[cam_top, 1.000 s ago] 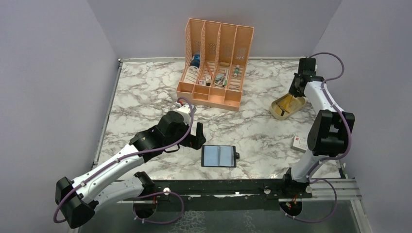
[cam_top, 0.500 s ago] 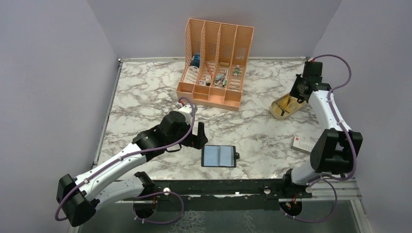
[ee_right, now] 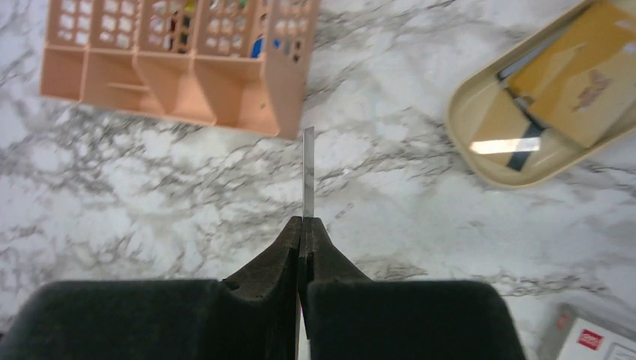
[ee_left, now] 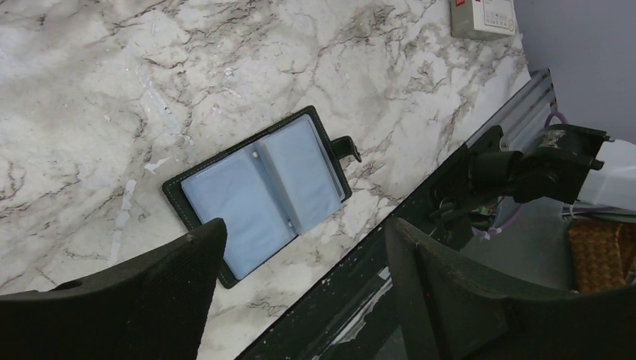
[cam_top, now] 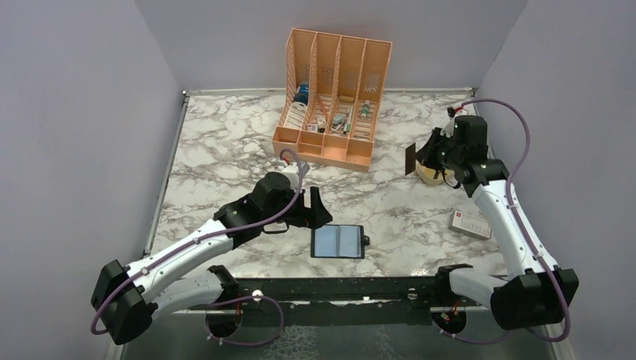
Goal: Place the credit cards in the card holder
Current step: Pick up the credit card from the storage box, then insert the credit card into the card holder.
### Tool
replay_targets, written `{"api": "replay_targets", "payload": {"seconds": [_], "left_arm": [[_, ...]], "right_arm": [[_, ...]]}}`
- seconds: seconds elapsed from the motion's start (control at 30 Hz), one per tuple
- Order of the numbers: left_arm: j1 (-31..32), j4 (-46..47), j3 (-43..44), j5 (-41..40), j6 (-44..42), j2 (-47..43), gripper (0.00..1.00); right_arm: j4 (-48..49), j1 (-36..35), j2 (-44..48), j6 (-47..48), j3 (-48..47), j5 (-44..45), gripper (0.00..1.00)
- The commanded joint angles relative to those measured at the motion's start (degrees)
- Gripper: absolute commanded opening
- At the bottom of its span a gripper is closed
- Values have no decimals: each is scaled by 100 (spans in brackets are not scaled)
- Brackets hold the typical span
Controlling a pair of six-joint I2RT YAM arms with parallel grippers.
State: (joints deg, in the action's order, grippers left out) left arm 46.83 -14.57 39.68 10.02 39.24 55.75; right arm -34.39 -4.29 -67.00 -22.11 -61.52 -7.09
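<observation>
The black card holder (cam_top: 338, 241) lies open on the marble near the front edge, its greyish pockets up; it also shows in the left wrist view (ee_left: 259, 193). My left gripper (cam_top: 316, 210) is open and empty, just left of and above the holder. My right gripper (cam_top: 421, 157) is shut on a dark credit card (cam_top: 410, 159), held in the air left of the beige dish. In the right wrist view the card (ee_right: 308, 172) shows edge-on, sticking out past the shut fingertips (ee_right: 292, 240). More cards (ee_right: 574, 82) lie in the dish. A whitish box with red marks (cam_top: 470, 223) lies at the right.
The tall orange slotted organizer (cam_top: 332, 99) stands at the back middle. The beige oval dish (cam_top: 435, 177) sits at the back right, also in the right wrist view (ee_right: 480, 161). The black front rail (cam_top: 360, 289) runs along the table's near edge.
My right gripper has lifted out of the dish with a dark card and moved left and forward. My left gripper has shifted slightly right, toward the card holder.
</observation>
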Motion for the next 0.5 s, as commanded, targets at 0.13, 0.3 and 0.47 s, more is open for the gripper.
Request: {"api": "replay_targets", "payload": {"seconds": [0.13,0.3,0.47], "left_arm": [[-340,252,-257,332,225,288,73],[-559,442,-602,463,320,483,62],[-597,684,-909,637,371,780,37]], "right_arm": [[257,-844,964,-939,775,-888,1],[657,-1515,1128,-1448,1316,-1080,1],[1158,-2648,1023,-2061,1719,-820,1]]}}
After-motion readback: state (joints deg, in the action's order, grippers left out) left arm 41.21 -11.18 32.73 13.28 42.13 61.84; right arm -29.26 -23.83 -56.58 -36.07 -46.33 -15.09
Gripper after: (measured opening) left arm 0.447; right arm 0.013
